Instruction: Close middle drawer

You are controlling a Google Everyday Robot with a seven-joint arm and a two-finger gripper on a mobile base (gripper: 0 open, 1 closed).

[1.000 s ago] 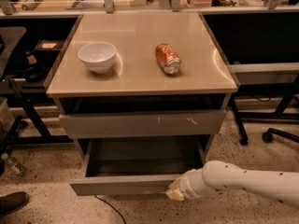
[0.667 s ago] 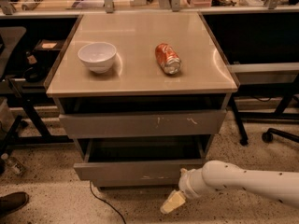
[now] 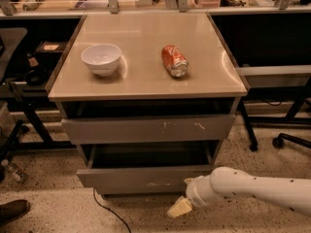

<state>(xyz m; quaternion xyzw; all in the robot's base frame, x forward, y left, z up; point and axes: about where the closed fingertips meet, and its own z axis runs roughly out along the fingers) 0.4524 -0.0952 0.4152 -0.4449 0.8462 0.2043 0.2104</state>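
Gripper (image 3: 180, 208) is being held low, just below the right end of the partly open middle drawer (image 3: 136, 176); its jaws are wide open, gripping nothing.

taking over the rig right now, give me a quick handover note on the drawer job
The middle drawer sticks out partway, tray interior showing.
The end effector is low near the floor, just below the right end of that drawer's front, apparently off it.
Done: nothing finished; the drawer is not shut.
Left: likely lift the end effector onto the front and push until flush.
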